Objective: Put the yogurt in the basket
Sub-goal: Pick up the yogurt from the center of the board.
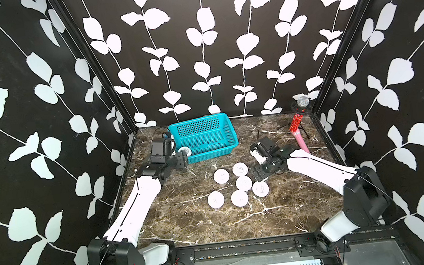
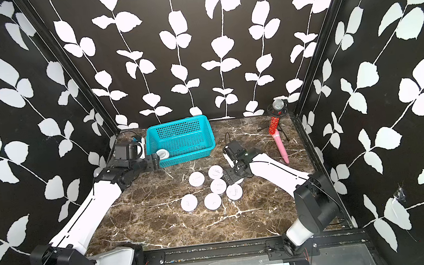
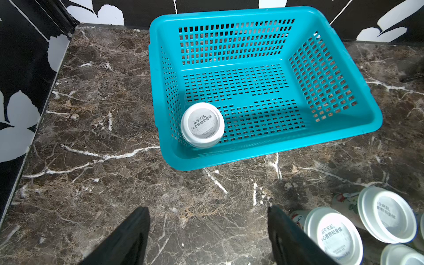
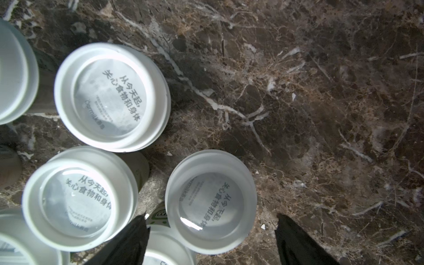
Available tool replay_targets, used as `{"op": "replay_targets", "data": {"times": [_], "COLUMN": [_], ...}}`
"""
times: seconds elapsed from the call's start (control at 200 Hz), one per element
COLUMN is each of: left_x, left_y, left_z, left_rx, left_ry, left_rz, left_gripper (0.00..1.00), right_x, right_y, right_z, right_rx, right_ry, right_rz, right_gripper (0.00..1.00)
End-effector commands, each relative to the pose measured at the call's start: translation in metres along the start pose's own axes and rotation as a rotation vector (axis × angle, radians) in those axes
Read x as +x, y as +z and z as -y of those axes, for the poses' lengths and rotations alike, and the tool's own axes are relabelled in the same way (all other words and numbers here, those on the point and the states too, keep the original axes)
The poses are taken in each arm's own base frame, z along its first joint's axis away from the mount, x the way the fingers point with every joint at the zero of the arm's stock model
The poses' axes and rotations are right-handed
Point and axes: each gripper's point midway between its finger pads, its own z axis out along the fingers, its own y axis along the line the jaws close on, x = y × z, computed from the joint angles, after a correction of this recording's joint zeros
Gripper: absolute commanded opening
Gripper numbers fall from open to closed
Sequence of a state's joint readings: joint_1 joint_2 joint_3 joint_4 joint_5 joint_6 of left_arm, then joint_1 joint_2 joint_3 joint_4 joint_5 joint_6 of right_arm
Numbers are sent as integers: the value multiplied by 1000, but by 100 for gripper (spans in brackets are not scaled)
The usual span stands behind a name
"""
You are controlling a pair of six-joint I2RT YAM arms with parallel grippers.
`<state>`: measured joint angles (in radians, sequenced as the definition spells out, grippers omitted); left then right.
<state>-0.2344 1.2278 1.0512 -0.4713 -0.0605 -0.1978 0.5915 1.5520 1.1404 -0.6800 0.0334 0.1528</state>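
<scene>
A turquoise rectangular plastic basket (image 1: pixel 206 136) with perforated grid sides sits at the upper middle of the brown, white-veined marble tabletop (image 1: pixel 188 222) in both top views (image 2: pixel 181 139). One small yogurt cup (image 1: pixel 185 150) with a round white lid stands upright inside it, in the basket's lower left corner as the top views show it (image 2: pixel 162 154). The left wrist view shows the same cup (image 3: pixel 202 125) lid-up, close against the basket's walls (image 3: pixel 229 43).

The left gripper (image 1: pixel 183 160) hangs just outside that corner of the basket (image 2: pixel 153 162), over bare marble. In the left wrist view its jaws stand wide apart with nothing between them (image 3: pixel 208 208).

A loose cluster of yogurt cups (image 1: pixel 243 183), six white lids showing, stands at the middle of the frame below the basket, some of them touching. The right gripper (image 1: pixel 257 174) is at the cluster's upper right edge. In the right wrist view its jaws are spread (image 4: pixel 211 218) and one lid-up cup (image 4: pixel 210 183) sits between them. One finger (image 4: pixel 296 241) is clear of that cup. I cannot tell whether the other finger touches it. The gripper holds nothing.

A pink toy microphone (image 1: pixel 298 135) with a red glitter band and silver mesh head lies at the upper right of the tabletop, well apart from the cups.
</scene>
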Motion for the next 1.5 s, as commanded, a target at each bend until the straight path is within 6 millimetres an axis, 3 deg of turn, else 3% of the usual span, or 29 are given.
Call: {"op": "replay_targets", "data": {"times": [0.0, 0.58, 0.64, 1.315, 1.495], "left_x": [-5, -4, -4, -3, -4], "left_y": [-8, -8, -8, -8, -8], "left_z": [-2, -2, -1, -1, -1], "left_rx": [0, 0, 3, 7, 5], "left_ry": [10, 17, 17, 24, 24], "left_rz": [36, 32, 32, 28, 30], "left_gripper": [81, 81, 81, 81, 81], "right_x": [-10, -10, -7, -2, -4], "right_y": [-6, 3, 11, 26, 22], "right_z": [-4, -5, -5, 0, 2], "right_rx": [-3, -6, 0, 32, 40], "right_ry": [-5, 1, 3, 24, 32], "right_rz": [16, -3, -28, -54, -39], "right_gripper": [86, 70, 70, 71, 65]}}
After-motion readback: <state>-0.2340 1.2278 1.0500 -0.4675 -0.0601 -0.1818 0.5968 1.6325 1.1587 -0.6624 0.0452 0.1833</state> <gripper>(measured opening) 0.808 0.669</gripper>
